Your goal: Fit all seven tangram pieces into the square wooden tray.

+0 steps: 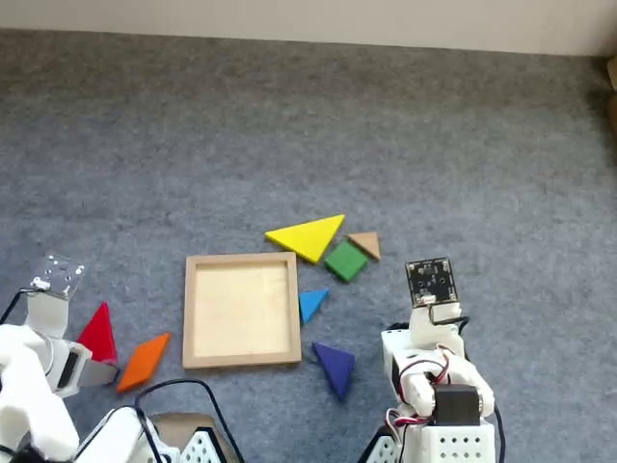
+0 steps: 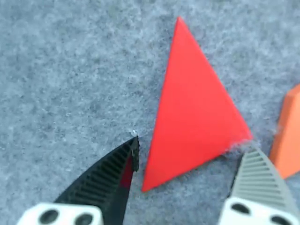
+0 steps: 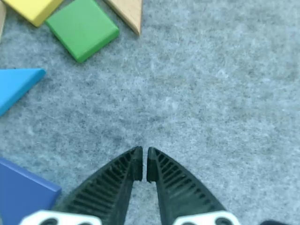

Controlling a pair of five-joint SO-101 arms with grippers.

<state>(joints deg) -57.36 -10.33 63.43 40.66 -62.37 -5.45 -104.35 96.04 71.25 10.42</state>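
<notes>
Lying on the worktop (image 2: 56, 70) beside the orange piece (image 2: 288, 131), the red triangle (image 2: 192, 108) sits between the left arm's fingers (image 2: 110, 183), which are spread apart; the right arm's fingers (image 3: 117, 183) are clenched empty.

Carpet (image 1: 289, 125): grey, felt-like, covering the whole work surface.
Wall (image 1: 386, 19): pale strip along the far edge.
Brown object (image 1: 612, 72): a sliver at the edge, near the wall.

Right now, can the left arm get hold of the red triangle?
Probably yes: the left gripper is open, its fingers either side of the red triangle, nothing between. The orange piece lies close by one finger.
</notes>
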